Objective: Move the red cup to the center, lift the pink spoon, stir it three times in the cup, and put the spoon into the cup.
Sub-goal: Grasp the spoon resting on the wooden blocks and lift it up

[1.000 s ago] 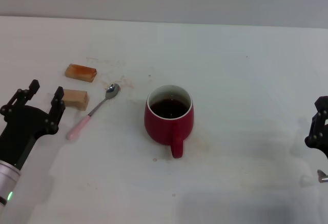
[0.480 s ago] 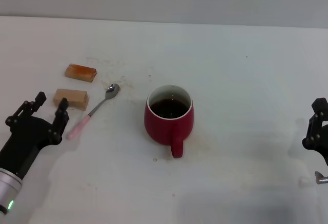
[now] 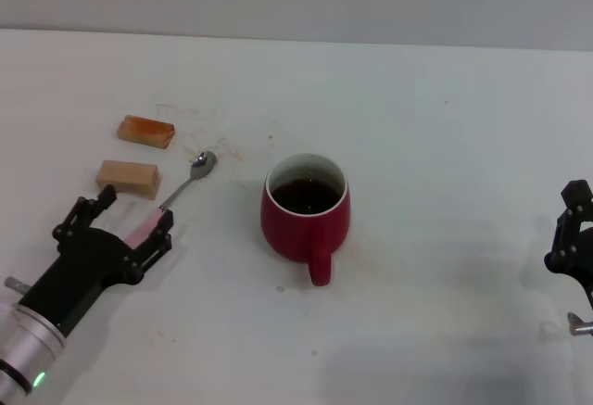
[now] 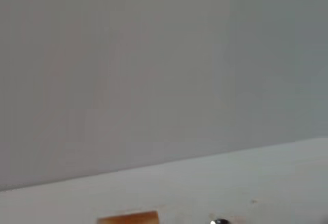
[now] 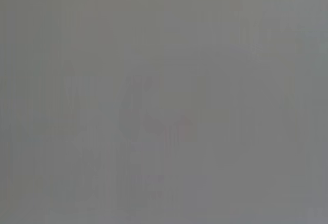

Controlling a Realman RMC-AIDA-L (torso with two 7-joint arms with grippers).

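Progress is judged as early to middle: the cup seems already placed, while lifting, stirring and dropping the spoon in all remain undone. Going from left to right in the head view, the left gripper (image 3: 128,232) is seen low over the white table (image 3: 445,145), at the end of a black forearm reaching in from the near left corner and angled toward the middle. Its two fingers are spread apart and set on either side of the pale handle end of the pink spoon (image 3: 171,199), which lies flat on the table; whether the fingers touch the handle cannot be told, and nothing is yet gripped. The spoon's silver bowl points away toward the far side, just beside two tan blocks (image 3: 129,179), one nearer and one farther. Next, near the middle of the table, the red cup (image 3: 307,216) is seen standing upright with dark liquid inside and its handle turned toward the robot. At the far right edge, the right gripper (image 3: 574,238) is only partly shown, held low and well apart from the cup; its finger opening cannot be told. The left wrist view shows only a strip of table with one tan block and a glint of the spoon bowl.
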